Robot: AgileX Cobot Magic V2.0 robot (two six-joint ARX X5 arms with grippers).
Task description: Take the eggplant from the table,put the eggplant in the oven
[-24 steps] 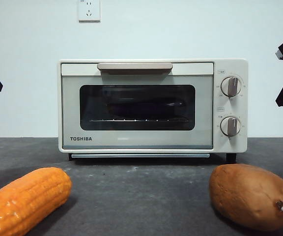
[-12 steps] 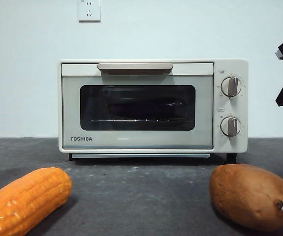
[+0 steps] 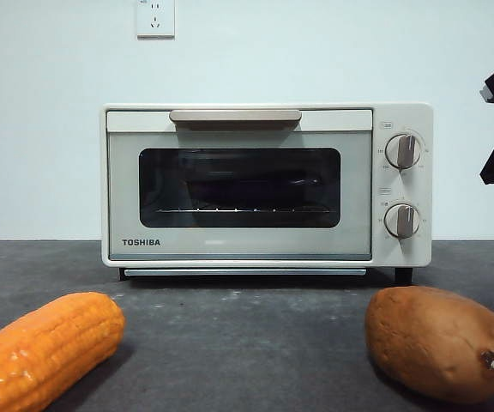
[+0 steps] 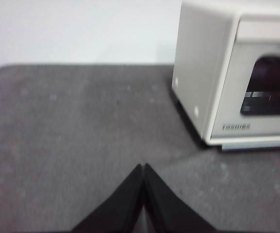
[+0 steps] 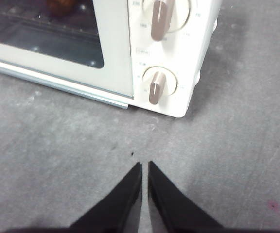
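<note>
Orange corn cob (image 3: 41, 350) and brown sweet potato (image 3: 440, 343) lie by the dark grey matte table's (image 3: 247, 343) near edge, the cream-white Toshiba toaster oven (image 3: 267, 184) stands door-closed toward its far edge, something dark, perhaps the eggplant, lies dimly inside, and both grippers, left (image 4: 143, 167) and right (image 5: 145, 165), hover clenched and empty-handed.
</note>
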